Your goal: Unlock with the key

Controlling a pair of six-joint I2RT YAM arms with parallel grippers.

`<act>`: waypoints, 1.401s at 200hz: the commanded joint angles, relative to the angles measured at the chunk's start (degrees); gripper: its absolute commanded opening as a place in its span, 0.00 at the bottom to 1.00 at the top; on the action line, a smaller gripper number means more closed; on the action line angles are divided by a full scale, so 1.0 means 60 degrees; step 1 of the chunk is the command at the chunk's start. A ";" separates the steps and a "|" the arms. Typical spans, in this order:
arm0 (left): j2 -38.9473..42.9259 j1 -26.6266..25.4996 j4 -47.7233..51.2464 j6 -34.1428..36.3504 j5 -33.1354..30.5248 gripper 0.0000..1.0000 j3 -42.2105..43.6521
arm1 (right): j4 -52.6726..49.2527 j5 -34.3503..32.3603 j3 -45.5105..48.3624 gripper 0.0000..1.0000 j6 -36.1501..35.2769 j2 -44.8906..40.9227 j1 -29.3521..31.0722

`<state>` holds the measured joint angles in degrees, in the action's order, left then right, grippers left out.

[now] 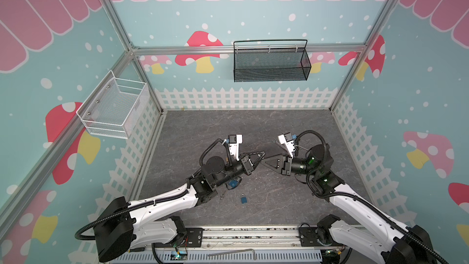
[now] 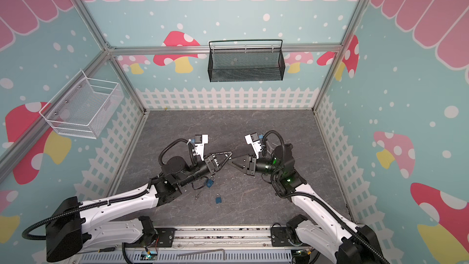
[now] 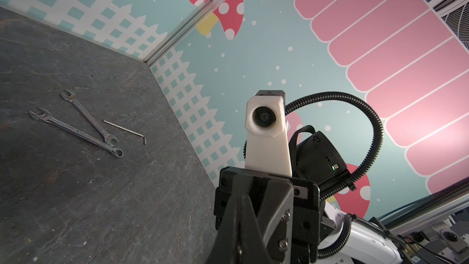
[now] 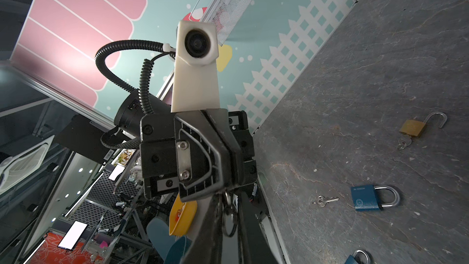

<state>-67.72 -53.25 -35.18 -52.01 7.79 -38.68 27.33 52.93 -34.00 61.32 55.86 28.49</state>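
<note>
So, the biggest thing is the dark grey stone-look floor (image 1: 228, 128), with two white and black arms reaching over it. The left gripper (image 1: 264, 152) is the spot to look from. Its jaws are pressed tight together, and a round silver key ring (image 4: 229, 215) hangs from their tips; the key itself is hidden. The right gripper (image 1: 263, 161) meets the left gripper tip to tip. Its fingers (image 4: 210, 227) sit on each side of the ring with a thin gap, and I cannot tell if they pinch it. Two long silver metal wrenches (image 3: 73, 131) lie crossed and touching on the floor, off to the right gripper's side of the left gripper. A blue box-shaped padlock with a closed silver loop (image 1: 244, 199) lies flat near the left gripper, back toward the arm bases. A second blue padlock (image 1: 233, 183) lies partly under the left arm. A brass padlock with its loop swung open (image 4: 411, 128) lies on the floor with a key in it. A tiny loose silver key (image 4: 326, 200) lies near the left gripper too, touching no lock.
</note>
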 commanded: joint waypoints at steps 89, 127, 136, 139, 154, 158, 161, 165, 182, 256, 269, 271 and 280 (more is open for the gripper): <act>0.0112 -0.0001 0.0148 0.0368 0.0294 0.00 -0.0312 | 0.0515 -0.0093 0.0166 0.00 0.0153 -0.0044 -0.0143; 0.0302 -0.0001 0.0387 0.0551 0.0287 0.29 -0.0438 | 0.0192 -0.0094 0.0239 0.00 -0.0218 -0.0146 -0.0193; 0.0407 -0.0001 0.0519 0.0553 0.0140 0.38 -0.0404 | -0.0130 -0.0131 0.0232 0.00 -0.0459 -0.0190 -0.0208; 0.0455 -0.0001 0.0570 0.0553 0.0073 0.40 -0.0389 | -0.0232 -0.0156 0.0243 0.00 -0.0531 -0.0228 -0.0218; 0.0667 -0.0001 0.0777 0.0556 -0.0272 0.49 -0.0233 | -0.0829 -0.0352 0.0254 0.00 -0.0978 -0.0342 -0.0222; 0.0737 -0.0001 0.0882 0.0535 -0.0400 0.50 -0.0193 | -0.0997 -0.0409 0.0260 0.00 -0.1092 -0.0376 -0.0233; 0.0784 -0.0001 0.0996 0.0530 -0.0494 0.52 -0.0157 | -0.1111 -0.0436 0.0261 0.00 -0.1169 -0.0398 -0.0236; 0.0855 -0.0001 0.1166 0.0511 -0.0675 0.53 -0.0136 | -0.1276 -0.0493 0.0261 0.00 -0.1290 -0.0414 -0.0244; 0.1145 -0.0001 0.2226 0.0409 -0.1362 0.55 -0.0115 | -0.2211 -0.0885 0.0207 0.00 -0.1892 -0.0432 -0.0244; 0.1155 -0.1079 0.9090 -0.0334 -0.3735 0.58 -0.1442 | -0.5864 -0.2987 0.0227 0.00 -0.3833 -0.0125 -0.0099; 0.0895 -0.1299 0.9847 -0.0658 -0.3771 0.58 -0.1612 | -0.6018 -0.3221 0.0391 0.00 -0.3846 -0.0125 0.0006; 0.0860 -0.1333 0.9928 -0.0709 -0.3773 0.59 -0.1629 | -0.6031 -0.3257 0.0414 0.00 -0.3829 -0.0125 0.0029; 0.0645 -0.1514 1.0333 -0.0931 -0.3782 0.59 -0.1703 | -0.6000 -0.3373 0.0617 0.00 -0.3742 -0.0153 0.0139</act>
<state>-61.01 -60.03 10.92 -53.04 -10.74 -46.61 -3.68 37.17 -32.91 41.36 54.98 27.81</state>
